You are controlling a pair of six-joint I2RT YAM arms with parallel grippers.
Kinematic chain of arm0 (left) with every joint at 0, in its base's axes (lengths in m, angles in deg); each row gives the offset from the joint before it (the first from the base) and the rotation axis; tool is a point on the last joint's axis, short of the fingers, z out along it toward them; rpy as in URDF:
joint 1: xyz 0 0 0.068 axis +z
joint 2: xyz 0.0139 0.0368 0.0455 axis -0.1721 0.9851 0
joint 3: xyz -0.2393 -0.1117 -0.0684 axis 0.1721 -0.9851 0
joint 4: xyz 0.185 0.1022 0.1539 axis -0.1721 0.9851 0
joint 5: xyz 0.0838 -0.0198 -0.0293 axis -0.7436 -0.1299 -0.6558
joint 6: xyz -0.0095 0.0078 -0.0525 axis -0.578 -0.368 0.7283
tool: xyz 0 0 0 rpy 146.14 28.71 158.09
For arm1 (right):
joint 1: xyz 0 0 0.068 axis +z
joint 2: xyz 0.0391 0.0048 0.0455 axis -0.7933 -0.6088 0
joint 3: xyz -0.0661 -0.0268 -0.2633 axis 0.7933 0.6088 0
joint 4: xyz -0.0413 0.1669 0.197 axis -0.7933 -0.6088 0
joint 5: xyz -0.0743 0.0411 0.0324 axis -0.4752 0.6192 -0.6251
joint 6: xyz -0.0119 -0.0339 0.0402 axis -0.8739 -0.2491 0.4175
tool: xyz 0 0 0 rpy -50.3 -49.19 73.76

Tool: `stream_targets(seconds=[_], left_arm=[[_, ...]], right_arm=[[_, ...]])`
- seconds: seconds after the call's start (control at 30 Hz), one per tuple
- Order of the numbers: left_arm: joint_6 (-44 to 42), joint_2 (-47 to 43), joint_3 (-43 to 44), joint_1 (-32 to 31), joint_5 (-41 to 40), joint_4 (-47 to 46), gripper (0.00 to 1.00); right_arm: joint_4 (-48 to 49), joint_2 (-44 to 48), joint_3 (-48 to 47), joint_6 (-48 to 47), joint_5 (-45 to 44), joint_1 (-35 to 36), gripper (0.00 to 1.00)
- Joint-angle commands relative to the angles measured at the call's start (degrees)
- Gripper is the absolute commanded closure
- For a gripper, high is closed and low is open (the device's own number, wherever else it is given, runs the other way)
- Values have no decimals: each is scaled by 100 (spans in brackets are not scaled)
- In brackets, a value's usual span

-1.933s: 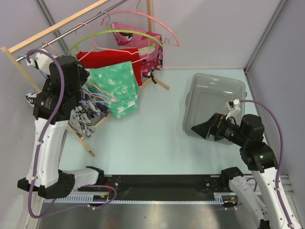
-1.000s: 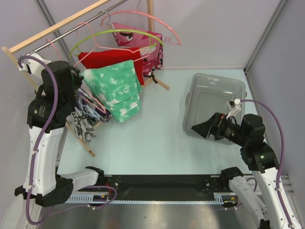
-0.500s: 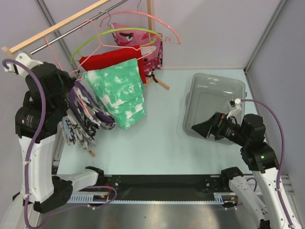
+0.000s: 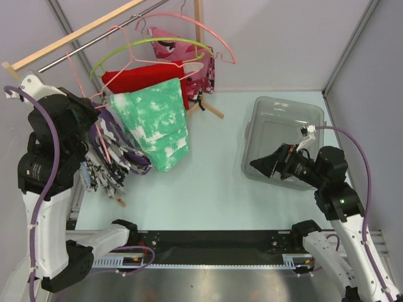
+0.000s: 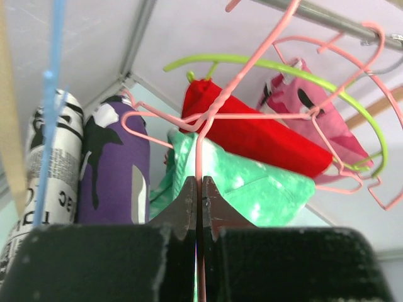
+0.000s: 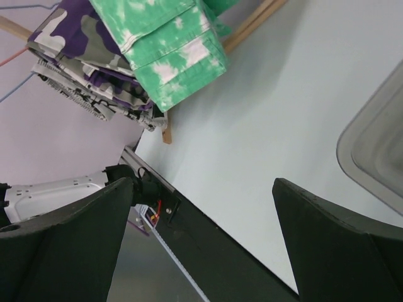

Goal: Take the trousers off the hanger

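Note:
The purple camouflage trousers [image 4: 116,141] hang folded over the thin pale pink hanger [image 5: 199,151] at the left of the rack, between a newsprint garment and a green one. My left gripper [image 5: 196,182] is shut on the hanger's pink wire, just below where the wires cross. In the top view the left gripper [image 4: 88,110] sits against the garments at the rack's left end. The trousers [image 5: 116,170] show left of the jaws, and also in the right wrist view [image 6: 69,25]. My right gripper [image 4: 261,165] stands open over the bin's near edge, nothing between its fingers [image 6: 201,182].
A green-and-white garment [image 4: 157,129], a red one [image 4: 141,78] and a pink one [image 4: 182,50] hang on the same rack, with a lime-green hanger [image 4: 151,44]. A newsprint garment [image 4: 94,176] and blue hanger [image 5: 53,75] lie left of the trousers. A grey bin [image 4: 283,113] stands right.
My left arm has drawn back to the left and risen, taking the pink hanger and trousers with it; the green garment has swung right. The right gripper has shifted slightly up.

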Motion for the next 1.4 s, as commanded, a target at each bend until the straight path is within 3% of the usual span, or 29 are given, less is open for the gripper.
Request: stream_targets(seconds=[0.0, 0.17, 0.3, 0.47, 0.5, 0.57, 0.67, 0.7, 0.8, 0.9, 1.0, 1.2, 1.37], left_arm=[[88, -355, -368, -1, 776, -1496, 100], [193, -505, -827, -1, 1128, -1602, 100], [307, -479, -994, -1, 1102, -1462, 100], [342, -408, -1161, -1, 962, -1417, 84], [334, -400, -1196, -1, 927, -1426, 76], [290, -382, -1240, -1, 891, -1461, 74], [185, -364, -1258, -1, 821, -1488, 59], [150, -364, -1258, 8, 812, -1479, 45], [-44, -399, -1267, 8, 689, -1461, 26], [-97, -487, -1258, 8, 627, -1339, 19], [-44, -549, -1249, 8, 645, -1215, 17], [-44, -364, -1109, 8, 637, -1180, 21], [360, -425, -1100, 8, 162, -1189, 23]], right_arm=[[1476, -733, 33, 85, -194, 530, 0], [1838, -1964, -757, -388, -978, 1865, 0], [2337, -3053, -1426, -477, -1085, 2359, 0], [3497, -4135, -2023, -635, -935, 2597, 1], [3856, -4311, -2137, -679, -900, 2693, 3], [4244, -4838, -2454, -767, -969, 2834, 5], [4738, -5532, -3014, -987, -1128, 3106, 9], [4860, -5726, -3183, -1004, -1146, 3168, 14], [5185, -6473, -3842, -1005, -1164, 3274, 26], [5378, -7220, -4430, -1022, -1339, 3309, 33], [5581, -7808, -4975, -1127, -1401, 3344, 41], [5907, -9092, -6153, -1022, -1620, 3353, 44], [5907, -9778, -7050, -1118, -2875, 3379, 46]])
